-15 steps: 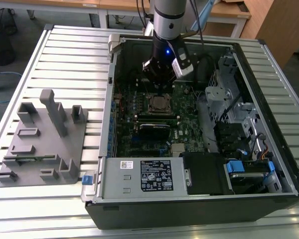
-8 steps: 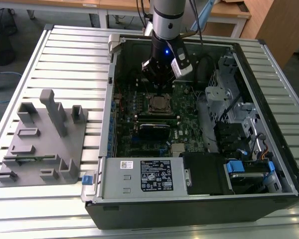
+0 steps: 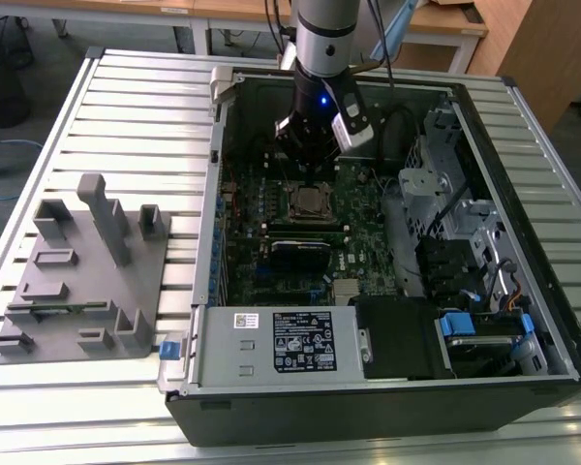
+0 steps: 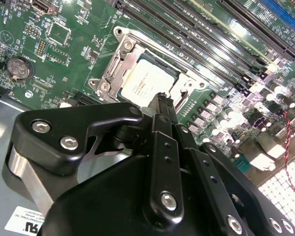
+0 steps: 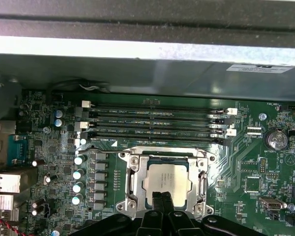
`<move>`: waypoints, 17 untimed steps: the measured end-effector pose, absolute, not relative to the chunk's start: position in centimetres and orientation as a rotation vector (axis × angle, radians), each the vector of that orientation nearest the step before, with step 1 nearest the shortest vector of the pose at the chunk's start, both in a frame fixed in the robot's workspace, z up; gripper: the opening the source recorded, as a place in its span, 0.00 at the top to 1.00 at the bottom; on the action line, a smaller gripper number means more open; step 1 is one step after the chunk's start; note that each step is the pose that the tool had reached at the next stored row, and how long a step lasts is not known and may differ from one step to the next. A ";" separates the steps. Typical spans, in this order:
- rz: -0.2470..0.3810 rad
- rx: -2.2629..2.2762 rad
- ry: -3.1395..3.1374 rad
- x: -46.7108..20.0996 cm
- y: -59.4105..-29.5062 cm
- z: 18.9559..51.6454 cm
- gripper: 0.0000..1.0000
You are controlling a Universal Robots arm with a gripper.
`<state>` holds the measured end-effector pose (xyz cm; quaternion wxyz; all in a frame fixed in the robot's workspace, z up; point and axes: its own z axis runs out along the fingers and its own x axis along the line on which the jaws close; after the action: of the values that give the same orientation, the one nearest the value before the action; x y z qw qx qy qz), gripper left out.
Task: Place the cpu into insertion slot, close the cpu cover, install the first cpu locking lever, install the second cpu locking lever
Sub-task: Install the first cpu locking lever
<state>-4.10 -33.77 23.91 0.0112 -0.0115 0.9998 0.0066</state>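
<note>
Over the cpu, the gripper hangs.

Even overhead light; glare whitens the memory slots in the second wrist view; the computer case interior lies shadowed.

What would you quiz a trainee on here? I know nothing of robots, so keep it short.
1. True or false: the cpu lies in the insertion slot.
2. The tool is nearest to: A the power supply box, B the cpu, C the grey rack.
3. How many long memory slots show in the first wrist view?
Key: 1 true; 2 B; 3 four.
</note>
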 end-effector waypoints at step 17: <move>0.021 -0.036 3.110 -6.6 -33.8 23.8 0.89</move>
<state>-6.62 -33.77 23.78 0.0155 -0.0116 0.9998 0.0066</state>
